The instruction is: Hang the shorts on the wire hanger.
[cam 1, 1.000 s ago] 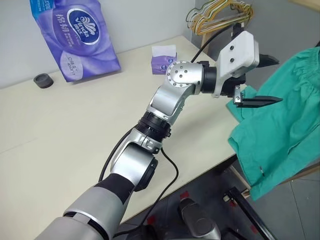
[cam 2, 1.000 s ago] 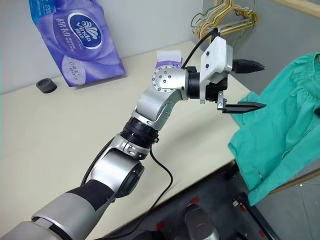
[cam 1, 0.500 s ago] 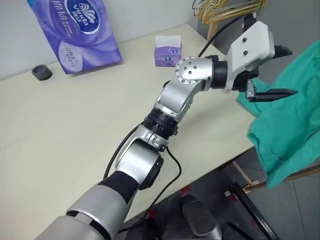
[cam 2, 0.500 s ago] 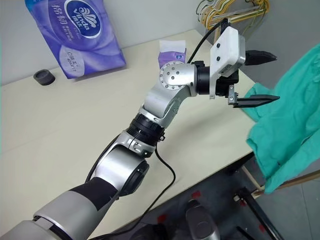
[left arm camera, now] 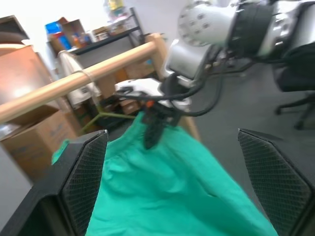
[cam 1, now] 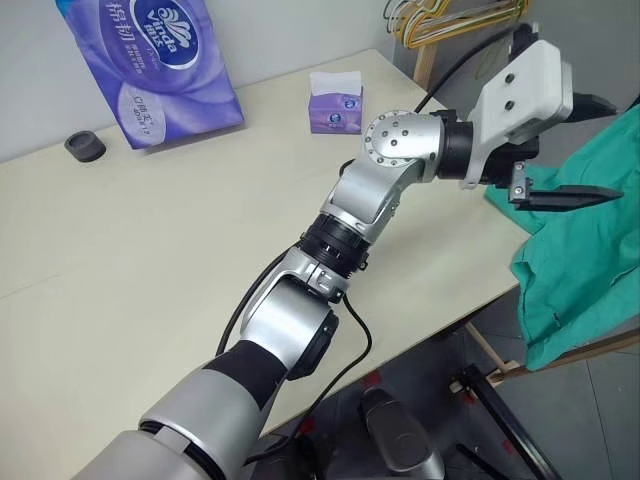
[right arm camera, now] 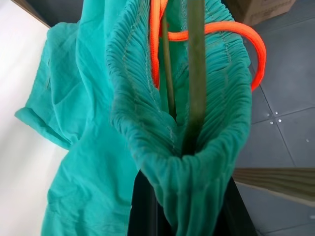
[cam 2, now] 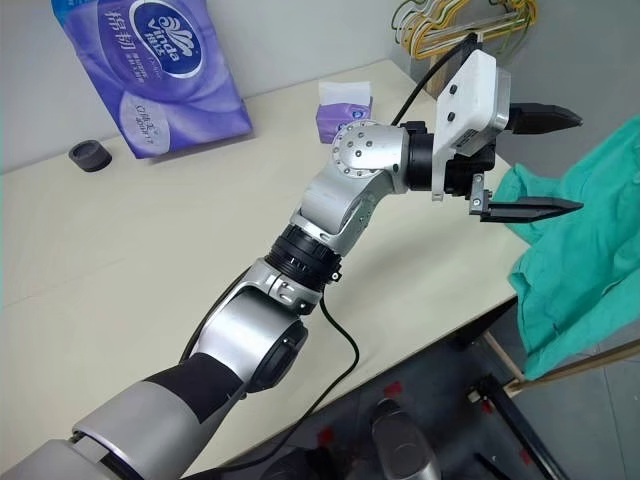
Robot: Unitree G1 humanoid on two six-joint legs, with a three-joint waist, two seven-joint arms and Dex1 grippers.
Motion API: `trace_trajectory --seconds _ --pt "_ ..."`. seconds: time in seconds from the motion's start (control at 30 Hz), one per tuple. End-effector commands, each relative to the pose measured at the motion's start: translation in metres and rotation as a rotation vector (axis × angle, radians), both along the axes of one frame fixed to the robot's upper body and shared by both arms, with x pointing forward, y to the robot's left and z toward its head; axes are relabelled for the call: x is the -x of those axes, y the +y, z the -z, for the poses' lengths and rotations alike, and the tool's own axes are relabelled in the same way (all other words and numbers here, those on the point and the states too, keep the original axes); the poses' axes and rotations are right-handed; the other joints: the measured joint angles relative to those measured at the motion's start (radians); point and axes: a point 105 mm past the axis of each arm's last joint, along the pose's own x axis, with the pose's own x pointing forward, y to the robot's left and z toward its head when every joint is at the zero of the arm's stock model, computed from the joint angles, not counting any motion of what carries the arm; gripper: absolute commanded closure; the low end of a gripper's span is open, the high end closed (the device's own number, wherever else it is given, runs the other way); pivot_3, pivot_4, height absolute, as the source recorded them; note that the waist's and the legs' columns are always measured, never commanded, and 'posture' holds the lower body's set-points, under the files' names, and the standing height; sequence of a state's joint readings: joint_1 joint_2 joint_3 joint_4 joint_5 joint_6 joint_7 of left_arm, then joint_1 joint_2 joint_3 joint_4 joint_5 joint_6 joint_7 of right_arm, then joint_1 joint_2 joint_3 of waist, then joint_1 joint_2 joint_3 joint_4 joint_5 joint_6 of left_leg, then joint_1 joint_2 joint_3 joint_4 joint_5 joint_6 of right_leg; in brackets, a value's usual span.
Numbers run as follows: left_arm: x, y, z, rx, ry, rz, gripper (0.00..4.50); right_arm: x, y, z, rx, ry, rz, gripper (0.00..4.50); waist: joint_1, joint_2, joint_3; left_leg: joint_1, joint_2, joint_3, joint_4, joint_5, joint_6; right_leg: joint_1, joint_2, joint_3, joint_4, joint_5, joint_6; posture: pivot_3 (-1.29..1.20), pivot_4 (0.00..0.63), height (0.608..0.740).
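In the left eye view the left gripper reaches past the right-hand edge of the cream table, its two black fingers spread wide with nothing between them, just short of the teal shorts, which hang beyond the table's corner and drape down toward the dark floor. A pale wooden rail crosses under the cloth's lower hem, and a black stand leg sits on the floor below it. On the table, well behind the arm, stand a purple tissue pack, a small purple tissue box and a black cap; a bunch of gold hangers hangs past the far corner. The right eye view shows the same layout, with open air between the fingertips and the fabric. In the left wrist view the shorts fill the gap ahead of the spread fingers; the right gripper comes down onto the waistband, under a wooden bar, with cartons and shelves behind. In the right wrist view the right gripper's fingers are pressed together on the gathered waistband, where the orange drawstring loops and the thin olive wire hanger runs through the opening.
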State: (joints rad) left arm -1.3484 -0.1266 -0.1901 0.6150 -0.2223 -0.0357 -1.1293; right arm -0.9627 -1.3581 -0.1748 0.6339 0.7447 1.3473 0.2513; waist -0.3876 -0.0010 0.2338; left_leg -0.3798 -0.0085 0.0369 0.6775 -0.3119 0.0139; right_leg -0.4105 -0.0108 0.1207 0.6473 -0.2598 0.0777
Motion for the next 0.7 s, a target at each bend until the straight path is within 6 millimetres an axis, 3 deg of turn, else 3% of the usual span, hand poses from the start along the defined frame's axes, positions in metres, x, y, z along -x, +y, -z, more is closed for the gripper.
trace_trajectory --seconds 0.03,0.2,0.5,0.7 --pt "0.010 -0.001 -0.007 0.003 -0.066 0.045 0.07 0.002 -0.003 -0.006 0.009 -0.024 0.004 4.50 0.000 0.000 0.000 0.000 0.000 0.000 0.000 0.000 0.000 0.000 0.000 0.000 0.000 0.000 0.000 -0.39 0.242 0.740" --pt "0.009 -0.006 -0.007 0.016 -0.066 0.034 0.00 0.007 -0.004 -0.008 0.031 -0.018 0.012 3.13 0.002 0.002 -0.001 0.000 0.000 0.000 0.000 0.000 0.000 0.000 0.000 0.000 0.000 0.001 0.000 -0.39 0.235 0.740" --pt "0.006 -0.013 -0.019 0.070 0.093 0.030 0.00 0.025 0.004 -0.030 0.078 -0.060 0.000 0.04 0.000 0.003 -0.002 0.000 -0.001 0.000 0.000 0.000 0.000 0.000 0.000 0.000 0.000 0.000 0.001 -0.42 0.214 0.740" --pt "0.009 -0.014 -0.030 0.115 0.139 0.054 0.00 0.047 0.013 -0.047 0.175 -0.085 -0.004 0.04 0.000 0.006 -0.003 0.000 -0.001 0.000 0.000 0.000 0.000 0.000 -0.001 0.000 0.000 0.000 0.001 -0.42 0.189 0.740"
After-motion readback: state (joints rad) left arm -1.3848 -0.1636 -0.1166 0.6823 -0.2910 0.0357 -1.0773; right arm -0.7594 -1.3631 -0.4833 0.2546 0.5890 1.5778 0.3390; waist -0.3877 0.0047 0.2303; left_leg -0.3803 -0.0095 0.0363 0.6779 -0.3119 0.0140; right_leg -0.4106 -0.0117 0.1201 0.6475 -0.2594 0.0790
